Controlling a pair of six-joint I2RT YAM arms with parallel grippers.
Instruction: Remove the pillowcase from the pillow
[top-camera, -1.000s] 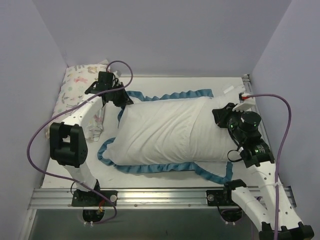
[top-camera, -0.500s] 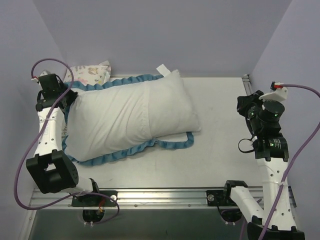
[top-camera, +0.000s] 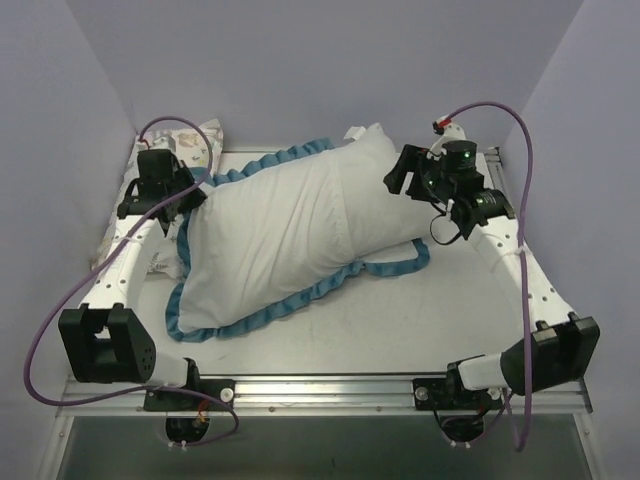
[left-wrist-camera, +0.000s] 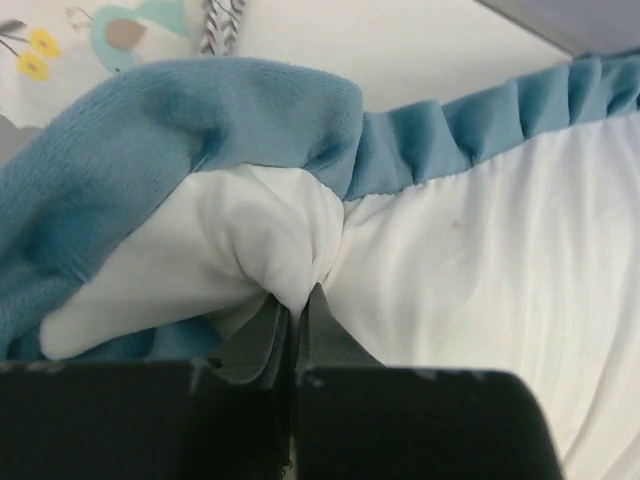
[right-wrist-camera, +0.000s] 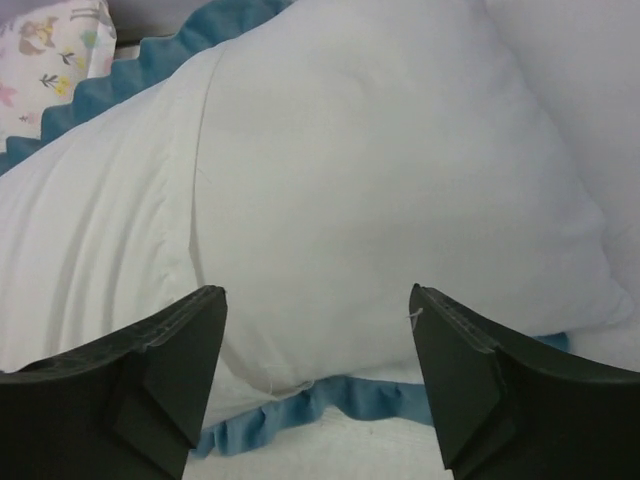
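The plump white pillow (top-camera: 385, 195) lies slantwise across the table, its right end bare. The pillowcase (top-camera: 250, 255) covers its left part, white inner face out, with blue ruffled trim (top-camera: 300, 300) along the edges. My left gripper (top-camera: 183, 200) is shut on a bunched white fold of the pillowcase (left-wrist-camera: 270, 240) just under the blue trim (left-wrist-camera: 200, 130); its fingertips (left-wrist-camera: 318, 305) pinch the cloth. My right gripper (top-camera: 398, 178) stands open just over the pillow's (right-wrist-camera: 400, 150) far right end, holding nothing. The right gripper (right-wrist-camera: 318, 295) frames the pillow's lower edge and the blue trim (right-wrist-camera: 330, 405).
A small pastel animal-print pillow (top-camera: 195, 140) sits in the back left corner behind the left arm, also seen as the printed pillow (right-wrist-camera: 55, 40). Lilac walls close in the left, back and right. A metal rail (top-camera: 320, 390) runs along the near edge.
The right gripper has opened and swung in to the pillow's far right end. The left arm dragged the pillowcase and pillow leftward, then came back a little; the pillow now lies more tilted.
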